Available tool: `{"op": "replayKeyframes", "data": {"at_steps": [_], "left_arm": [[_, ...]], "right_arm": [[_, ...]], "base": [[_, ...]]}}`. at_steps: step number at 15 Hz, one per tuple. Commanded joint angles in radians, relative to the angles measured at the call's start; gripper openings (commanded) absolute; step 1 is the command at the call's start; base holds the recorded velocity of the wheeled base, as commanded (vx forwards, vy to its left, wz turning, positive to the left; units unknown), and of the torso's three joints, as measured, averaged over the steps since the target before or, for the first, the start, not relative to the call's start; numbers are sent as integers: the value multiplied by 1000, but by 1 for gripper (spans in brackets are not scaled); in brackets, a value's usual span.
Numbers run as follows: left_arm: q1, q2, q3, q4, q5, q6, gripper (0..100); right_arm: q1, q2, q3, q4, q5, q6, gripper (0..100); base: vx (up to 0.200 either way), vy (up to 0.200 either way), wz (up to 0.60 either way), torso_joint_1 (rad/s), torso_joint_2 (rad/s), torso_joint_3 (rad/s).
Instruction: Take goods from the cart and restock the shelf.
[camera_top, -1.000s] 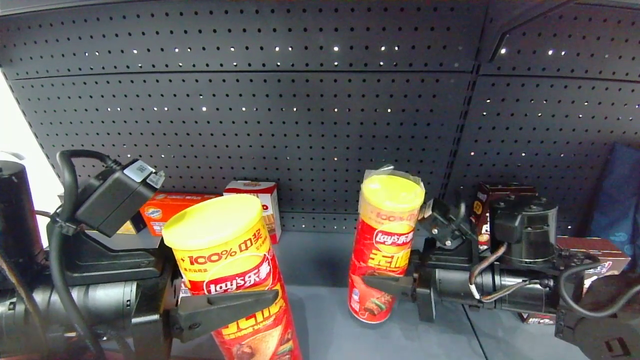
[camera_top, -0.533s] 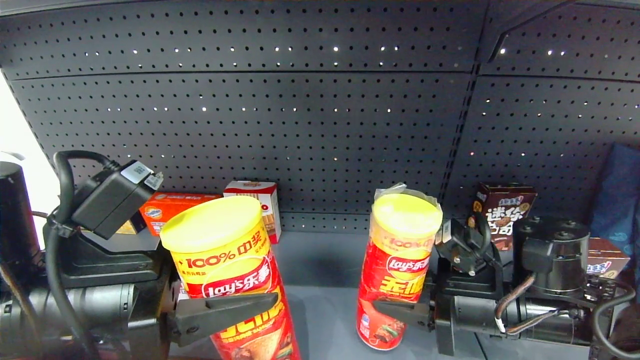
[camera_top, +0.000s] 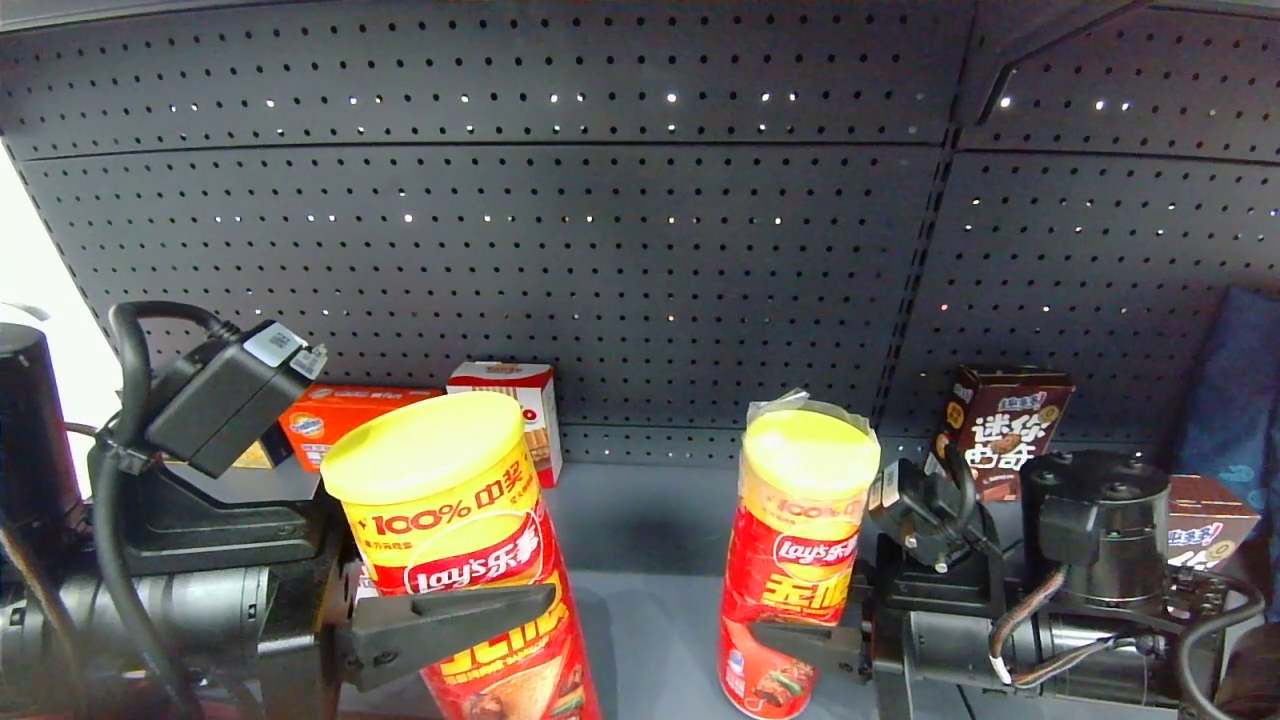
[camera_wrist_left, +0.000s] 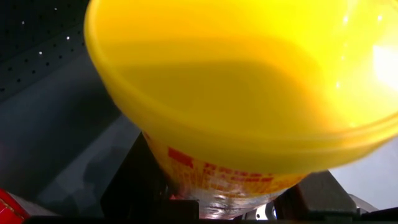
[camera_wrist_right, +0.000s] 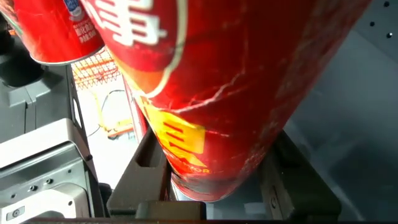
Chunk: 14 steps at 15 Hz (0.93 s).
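Two chip canisters are in hand, one per arm. The left gripper (camera_top: 495, 610) is clamped on the left canister (camera_top: 455, 520) at lower left-centre of the head view. The can leans, its yellow lid toward the camera and its base cut off by the bottom edge. The right gripper (camera_top: 790, 640) is closed around the lower body of the right canister (camera_top: 800, 540) at lower right-centre. This can is slightly tilted over the shelf deck (camera_top: 640, 610), and contact between base and deck cannot be confirmed.

Probable faults from this state:
- Toppling. Releasing either can while it leans, or before its base is seated flat, would likely tip it. A tall, narrow cylinder rolls readily.
- Slippage. Both cans are smooth and round. The right one carries loose film at the lid, so a low grip may let it pivot between the jaws.
- Collision. Pushing toward the pegboard (camera_top: 600, 250) risks striking the white-and-red box (camera_top: 510, 400), the orange box (camera_top: 340, 415) or the brown box (camera_top: 1005, 425).
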Motion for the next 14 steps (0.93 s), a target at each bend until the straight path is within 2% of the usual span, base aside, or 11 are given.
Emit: {"op": "replayKeyframes", "data": {"at_steps": [1,12,13,14], "left_arm": [[0,2,0,0,-1,-1,0],[1,2,3,0,-1,-1,0],[1,2,3,0,0,-1,0],[1,2,3,0,0,-1,0]], "right_arm": [[-1,23,-4,-8,1,-1,0],[-4,83,-16,-43,5,-6,0],[-4,86,-16,-43,4,-9,100],[-1,86,-14,-43,1,-9,100]], "base": [[0,0,0,0,0,0],[0,0,0,0,0,0],[0,0,0,0,0,0],[0,0,0,0,0,0]]}}
